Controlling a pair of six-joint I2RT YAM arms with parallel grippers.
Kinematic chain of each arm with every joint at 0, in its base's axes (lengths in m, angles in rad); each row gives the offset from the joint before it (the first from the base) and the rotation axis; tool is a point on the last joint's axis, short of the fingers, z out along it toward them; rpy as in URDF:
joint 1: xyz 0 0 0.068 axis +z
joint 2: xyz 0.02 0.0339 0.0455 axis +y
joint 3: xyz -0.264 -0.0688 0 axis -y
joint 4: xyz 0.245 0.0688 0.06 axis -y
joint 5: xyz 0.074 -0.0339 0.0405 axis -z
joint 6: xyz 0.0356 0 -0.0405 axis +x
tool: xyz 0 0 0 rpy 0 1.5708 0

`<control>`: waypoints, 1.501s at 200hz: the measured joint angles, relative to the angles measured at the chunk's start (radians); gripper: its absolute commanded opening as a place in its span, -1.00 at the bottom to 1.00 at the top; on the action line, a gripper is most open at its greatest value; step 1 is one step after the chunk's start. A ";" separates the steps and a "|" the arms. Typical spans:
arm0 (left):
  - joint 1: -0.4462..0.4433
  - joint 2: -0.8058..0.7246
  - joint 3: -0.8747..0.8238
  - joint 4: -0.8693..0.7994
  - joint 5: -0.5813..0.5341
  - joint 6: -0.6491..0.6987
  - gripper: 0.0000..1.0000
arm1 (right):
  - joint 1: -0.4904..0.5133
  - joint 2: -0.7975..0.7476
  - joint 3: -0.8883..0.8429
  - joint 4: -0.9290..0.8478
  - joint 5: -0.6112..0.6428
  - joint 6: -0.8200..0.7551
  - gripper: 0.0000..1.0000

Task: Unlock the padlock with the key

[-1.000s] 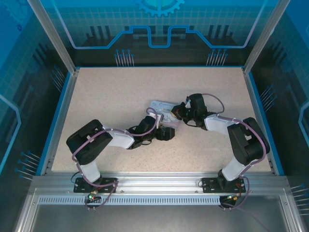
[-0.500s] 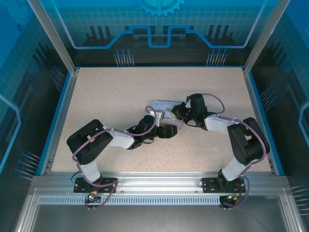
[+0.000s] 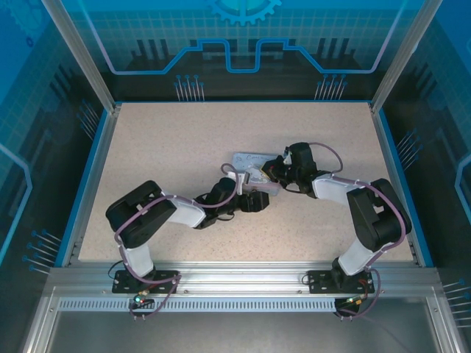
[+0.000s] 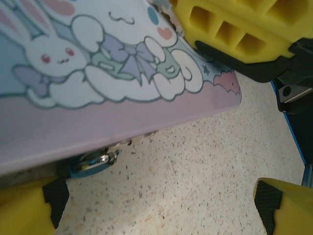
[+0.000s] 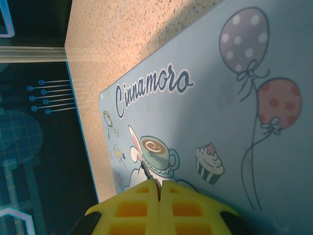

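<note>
Both grippers crowd the tin [image 3: 249, 160]. The left gripper [image 4: 156, 205] is spread wide at the tin's lower edge, probably to frame the padlock [image 4: 94, 161] tucked under that edge. The right gripper [image 5: 157, 183], over the tin's lid, pinches the key [image 5: 145, 172], seemingly ready for insertion. A speckled beige table [image 3: 184, 140] surrounds the tin, with blue panels [image 3: 243, 44] beyond.

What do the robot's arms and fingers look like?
The left arm and right arm have chunky black joints, white links and looping lilac cables. The fingers are bright yellow blocks with square moulded pockets and black pads.
</note>
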 measured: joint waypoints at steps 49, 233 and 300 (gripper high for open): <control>-0.001 -0.117 -0.016 -0.131 -0.038 -0.013 0.98 | -0.002 -0.055 -0.002 -0.037 0.023 -0.020 -1.00; 0.009 -0.132 0.056 -0.211 -0.068 0.018 0.98 | 0.066 -0.312 0.235 -0.606 0.394 -0.275 -1.00; 0.009 -0.068 0.060 -0.220 -0.068 0.002 0.97 | 0.044 -0.331 0.277 -0.625 0.352 -0.282 -1.00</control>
